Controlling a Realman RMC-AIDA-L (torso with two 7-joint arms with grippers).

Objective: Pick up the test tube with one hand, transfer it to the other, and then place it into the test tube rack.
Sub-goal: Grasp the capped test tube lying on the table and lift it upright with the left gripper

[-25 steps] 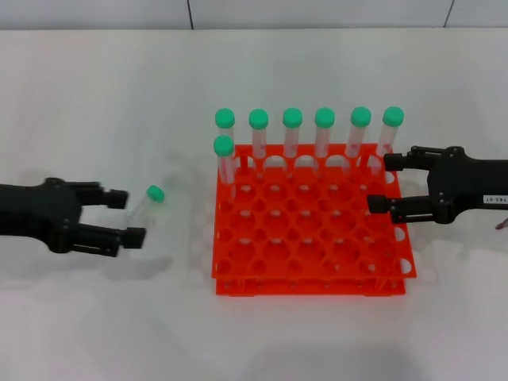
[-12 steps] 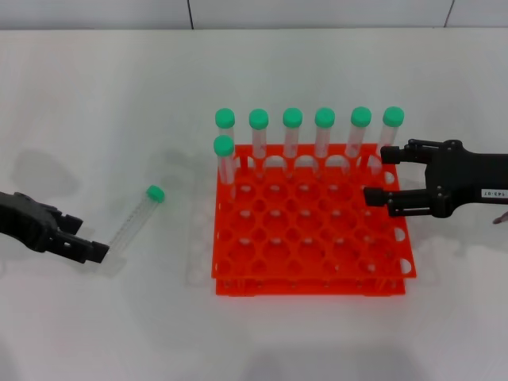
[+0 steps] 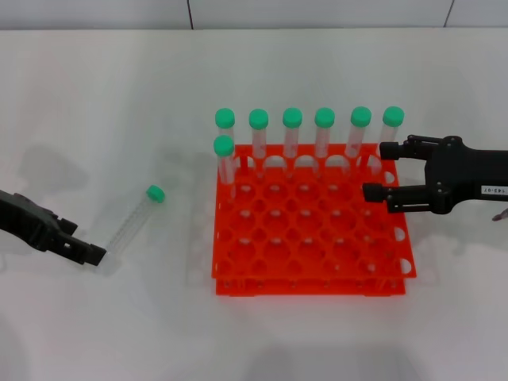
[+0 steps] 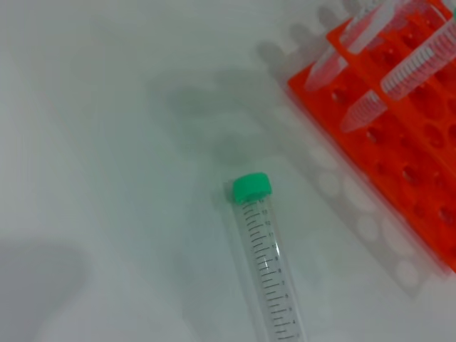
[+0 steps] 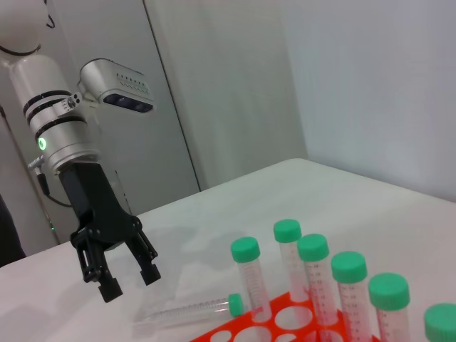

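Observation:
The test tube (image 3: 133,221), clear with a green cap, lies on the white table left of the orange-red rack (image 3: 309,283). My left gripper (image 3: 78,242) is open and empty, just off the tube's bottom end, to its left. The right wrist view shows this gripper (image 5: 130,279) raised above the lying tube (image 5: 187,311). The left wrist view shows the tube (image 4: 265,271) and a corner of the rack (image 4: 410,153). My right gripper (image 3: 377,170), with the white label, is open and empty over the rack's right side.
Several green-capped tubes (image 3: 292,131) stand in the rack's back row, and one (image 3: 225,159) stands in the second row at the left. The rack's other holes are empty. The table's far edge meets a wall.
My left gripper has come down and to the left, close to the bottom end of the tube, which stays lying on the table. My right gripper has shifted slightly left over the rack.

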